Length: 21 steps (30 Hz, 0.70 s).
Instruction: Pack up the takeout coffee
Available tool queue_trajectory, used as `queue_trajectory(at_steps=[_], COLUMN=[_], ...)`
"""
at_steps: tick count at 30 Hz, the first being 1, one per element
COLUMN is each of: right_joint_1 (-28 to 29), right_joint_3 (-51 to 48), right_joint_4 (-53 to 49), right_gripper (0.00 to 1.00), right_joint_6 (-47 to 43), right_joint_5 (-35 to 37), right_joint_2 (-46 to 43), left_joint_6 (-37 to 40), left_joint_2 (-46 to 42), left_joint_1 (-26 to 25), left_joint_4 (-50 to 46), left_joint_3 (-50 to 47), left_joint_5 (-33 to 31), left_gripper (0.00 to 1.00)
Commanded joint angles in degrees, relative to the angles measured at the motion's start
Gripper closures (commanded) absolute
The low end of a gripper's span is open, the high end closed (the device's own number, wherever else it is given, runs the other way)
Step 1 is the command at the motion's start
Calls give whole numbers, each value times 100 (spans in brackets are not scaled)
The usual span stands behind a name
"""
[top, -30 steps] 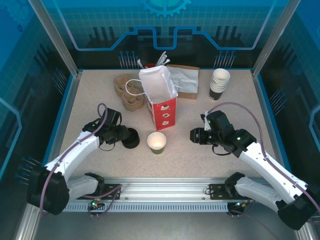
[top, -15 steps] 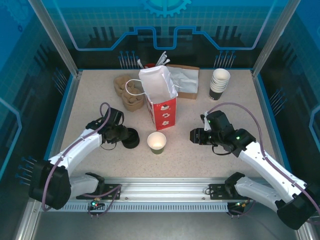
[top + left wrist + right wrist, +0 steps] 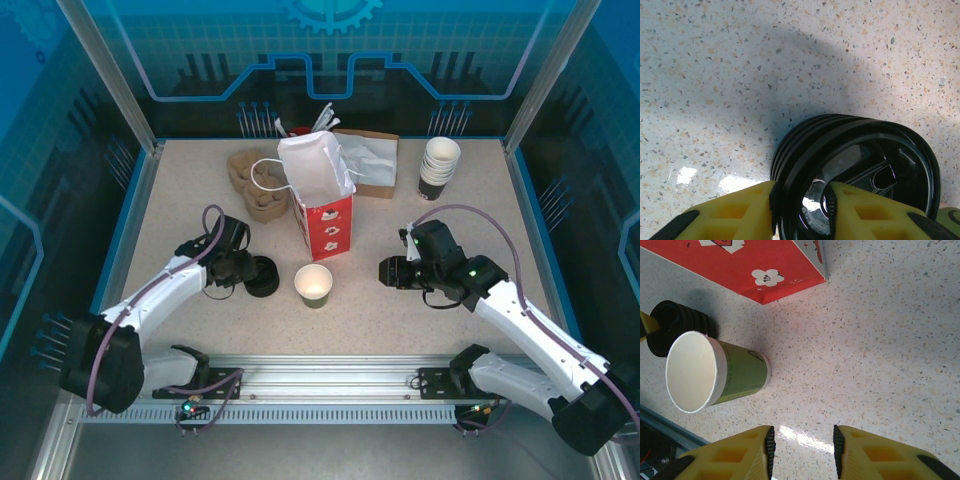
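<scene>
The takeout coffee cup (image 3: 313,285) stands upright at the table's middle, olive-green sides, open top, white inside; it also shows in the right wrist view (image 3: 737,372). Left of it sits a stack of black lids (image 3: 262,276). My left gripper (image 3: 248,270) straddles the top lid's rim (image 3: 860,150), one finger outside and one inside; the outer pad (image 3: 773,200) touches it, but I cannot tell whether the inner pad does. My right gripper (image 3: 385,271) stands open and empty, right of the cup (image 3: 803,445). The red-and-white paper bag (image 3: 325,225) stands open behind the cup.
A stack of white-lined cups (image 3: 439,166) stands at the back right. Brown cardboard carriers (image 3: 256,185) lie at the back left, next to the bag. A cardboard box with paper (image 3: 368,160) sits behind the bag. Blue rails edge the table.
My left gripper's jaws have narrowed around the black lid's rim and the left arm has shifted slightly. The right gripper has barely moved. The cup has stayed put.
</scene>
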Motion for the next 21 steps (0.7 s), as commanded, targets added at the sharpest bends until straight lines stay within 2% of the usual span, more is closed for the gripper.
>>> queue_trajectory(at_steps=[1,9,21], right_joint_1=[-58,-68,-63], right_joint_3=[-40,10,241], right_joint_4=[58,45,-85], right_gripper=[61,62,66], right_joint_6=[-89,-113,-159], right_joint_5=[-113,-143,-418], right_joint_2=[15,27,-114], left_joint_6=[-67,-53,-41], left_joint_2=[104,40,-352], left_joint_1=[-41,-48,-169], left_joint_4=[40,-30,-481], left_joint_3=[163,202,506], left_joint_5=[-74,-99,-192], left_gripper=[67,79,85])
